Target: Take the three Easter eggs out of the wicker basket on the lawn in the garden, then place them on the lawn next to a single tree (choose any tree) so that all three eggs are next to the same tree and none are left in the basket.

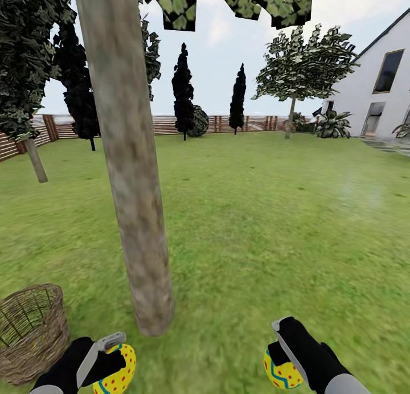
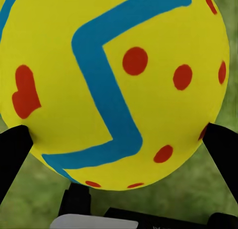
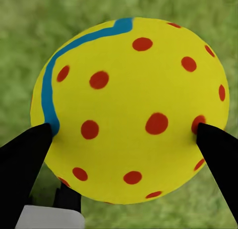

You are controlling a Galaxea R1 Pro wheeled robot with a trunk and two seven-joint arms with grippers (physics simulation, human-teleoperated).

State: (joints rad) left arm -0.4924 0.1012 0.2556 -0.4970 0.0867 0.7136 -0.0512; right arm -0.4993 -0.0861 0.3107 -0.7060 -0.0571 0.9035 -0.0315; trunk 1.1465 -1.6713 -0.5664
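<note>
One Easter egg (image 1: 118,374) sits clamped in the left claw (image 1: 108,357), another egg (image 1: 280,371) in the right claw (image 1: 282,348), both above the lawn (image 1: 256,223) flanking the tree (image 1: 134,212); the wicker basket (image 1: 28,331) stands left.

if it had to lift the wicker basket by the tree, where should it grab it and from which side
Probably the rim of the wicker basket, coming down from above. It stands upright on the lawn with its mouth open upward, so one finger can go inside the thin woven wall and one outside. Both grippers hold eggs now, so one must be freed first.
</note>
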